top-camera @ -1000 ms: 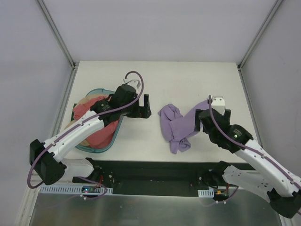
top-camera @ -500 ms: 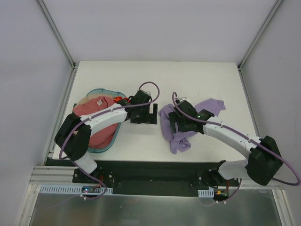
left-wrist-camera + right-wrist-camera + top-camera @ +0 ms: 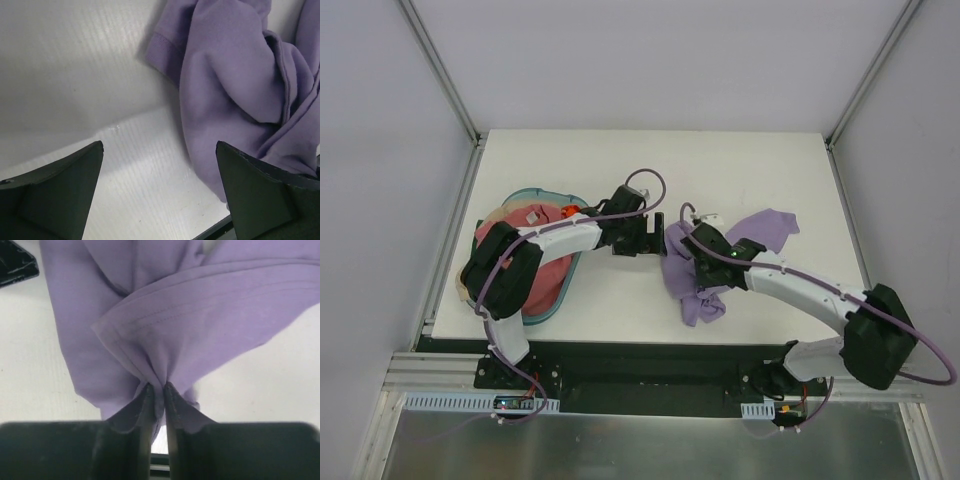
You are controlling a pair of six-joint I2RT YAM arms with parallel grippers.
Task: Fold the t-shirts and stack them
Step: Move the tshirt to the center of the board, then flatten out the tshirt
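A lavender-purple t-shirt (image 3: 692,285) lies crumpled at mid-table, one part spread to the right (image 3: 772,226). My right gripper (image 3: 703,264) is shut on a bunched fold of it; in the right wrist view the fingers (image 3: 148,405) pinch purple cloth (image 3: 175,315) between them. My left gripper (image 3: 651,234) stands open at the shirt's left edge, low over the table. Its fingertips (image 3: 95,150) have table and the shirt's edge between them, and the purple t-shirt (image 3: 225,75) lies beside the right one. A dusty pink-red t-shirt (image 3: 542,272) fills the basket, over a tan-beige one (image 3: 495,213).
The teal oval basket (image 3: 558,297) sits at the table's left, under my left arm. The table's dark front edge (image 3: 640,345) runs close below the purple shirt. One black finger of the left gripper (image 3: 15,262) shows at the top left of the right wrist view.
My right gripper swung left onto the purple shirt and closed on a fold. My left gripper moved right, from beside the basket to the shirt's left edge, staying open.
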